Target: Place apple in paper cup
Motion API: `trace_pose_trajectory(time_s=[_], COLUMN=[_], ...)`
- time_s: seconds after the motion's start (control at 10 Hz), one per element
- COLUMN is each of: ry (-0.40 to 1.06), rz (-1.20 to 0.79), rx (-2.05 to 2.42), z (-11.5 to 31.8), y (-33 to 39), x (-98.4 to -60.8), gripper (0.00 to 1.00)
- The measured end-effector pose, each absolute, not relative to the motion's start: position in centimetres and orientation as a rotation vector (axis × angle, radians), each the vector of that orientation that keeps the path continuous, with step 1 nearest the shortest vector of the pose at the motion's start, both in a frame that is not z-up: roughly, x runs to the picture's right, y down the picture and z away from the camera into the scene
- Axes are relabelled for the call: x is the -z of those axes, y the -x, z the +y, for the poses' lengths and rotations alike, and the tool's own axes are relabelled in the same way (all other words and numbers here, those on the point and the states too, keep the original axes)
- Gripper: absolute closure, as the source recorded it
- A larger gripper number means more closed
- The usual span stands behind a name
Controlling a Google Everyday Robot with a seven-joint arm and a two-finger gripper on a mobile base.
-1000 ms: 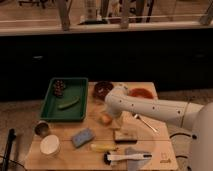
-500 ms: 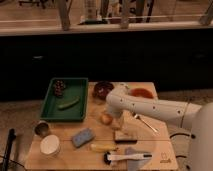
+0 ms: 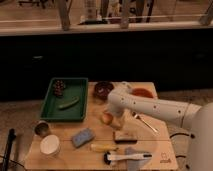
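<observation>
1. Gripper (image 3: pixel 114 119): at the end of the white arm (image 3: pixel 150 107), which reaches in from the right across the table (image 3: pixel 162 147). It is low at the table's middle, just beside the apple and on its right. We cannot tell whether it is spread, narrowed or holding. We judge it is here to take the fruit.

2. Apple (image 3: pixel 106 118): mid-table, seemingly resting on the surface, just right of the tray's near corner. It is not yet in the cup.

3. Paper cup (image 3: pixel 50 145): front left corner, upright with its mouth up, so it can receive from above. It is close to the left and front edges and well apart from the apple.

4. Metal cup (image 3: pixel 42 129): just behind the paper cup and close beside it. We rate it the nearest thing to knock on the drop.

5. Sponge (image 3: pixel 82 136): blue, lying between apple and paper cup. It is flat, so we judge a lifted carry would pass over it.

6. Tray (image 3: pixel 84 100): green, back left, with raised walls. It bounds the route on the far side.

7. Bowls: dark (image 3: pixel 103 90) and orange (image 3: pixel 142 93), both behind the arm and away from the route.

8. Front row: yellow piece (image 3: pixel 103 148), brush (image 3: pixel 125 157) and brown block (image 3: pixel 125 135). They lie right of the cup, leaving open table between sponge and cup.
</observation>
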State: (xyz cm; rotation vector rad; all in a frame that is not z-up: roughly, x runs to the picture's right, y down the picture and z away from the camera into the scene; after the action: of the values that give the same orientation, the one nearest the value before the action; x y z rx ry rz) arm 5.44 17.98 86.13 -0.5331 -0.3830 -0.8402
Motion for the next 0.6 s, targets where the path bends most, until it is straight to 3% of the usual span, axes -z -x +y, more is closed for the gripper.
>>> trace_pose_trajectory(time_s=[0.5, 0.6], ry=[0.511, 0.503], rz=[-0.435, -0.45], rx=[0.891, 0.903], z=[17.9, 18.0], y=[-3.9, -3.5], x=[-85.8, -85.7], gripper=[0.21, 0.31])
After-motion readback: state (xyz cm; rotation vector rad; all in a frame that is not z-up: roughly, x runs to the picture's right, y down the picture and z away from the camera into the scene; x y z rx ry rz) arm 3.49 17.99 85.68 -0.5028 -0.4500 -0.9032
